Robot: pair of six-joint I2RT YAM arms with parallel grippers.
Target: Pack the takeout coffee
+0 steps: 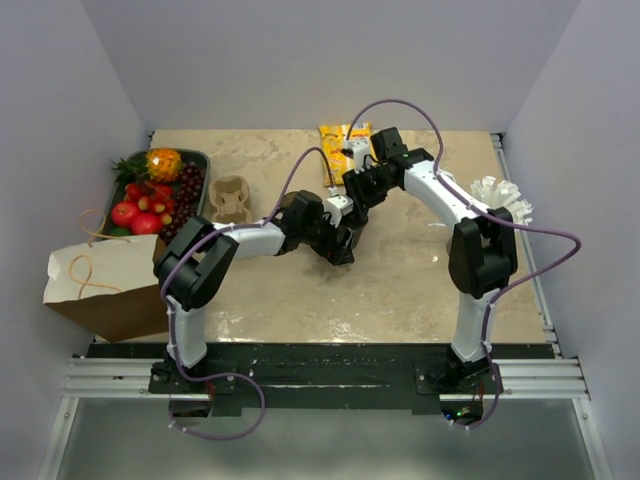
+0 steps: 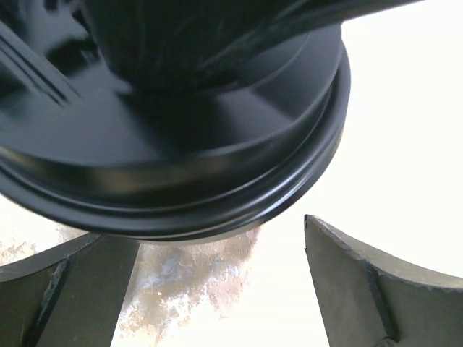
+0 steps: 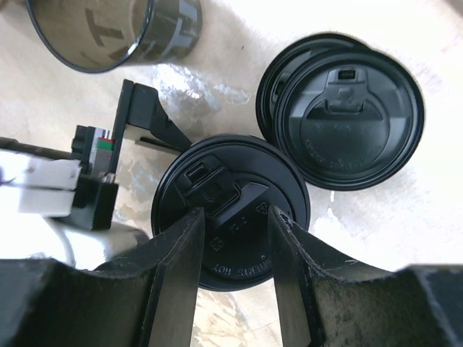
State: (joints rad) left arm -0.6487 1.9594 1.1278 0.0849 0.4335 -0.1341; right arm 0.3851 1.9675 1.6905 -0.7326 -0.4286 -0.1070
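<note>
Observing | right pincer (image 3: 235, 220) half-open atop black lid (image 3: 210, 173) (no grip seen) | left pincer (image 2: 210, 238) fully open, empty

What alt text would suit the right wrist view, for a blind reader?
The two dark fingers of the right tool stand either side of the raised centre of a black coffee lid; whether they grip it is unclear. Beyond are two overlapping black lids at right and an open dark cup at upper left, on a pale marbled table.
</note>
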